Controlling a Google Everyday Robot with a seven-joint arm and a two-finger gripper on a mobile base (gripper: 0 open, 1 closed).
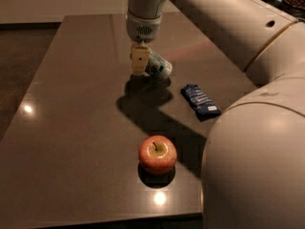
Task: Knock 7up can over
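- The hand (147,65) hangs from the arm (214,13) over the far half of the surface (71,128), roughly midway between the left and right edges; it points straight down.
- The hand is opening to let go of the 7up can (159,67); only the pale finger (139,60) on the left of the can shows.
- The 7up can is tilted, not upright; its white and green side faces the right edge; its low end is at or just above the surface, and I cannot tell whether it touches.
- A dark shadow (145,101) lies on the surface just nearer than the can.
- A blue wrapper (200,100) lies flat near the right edge, apart from the can.
- A red apple (157,155) stands close to the near edge, stem up, well apart from the hand.
- The robot's pale body (257,166) covers the near right corner.
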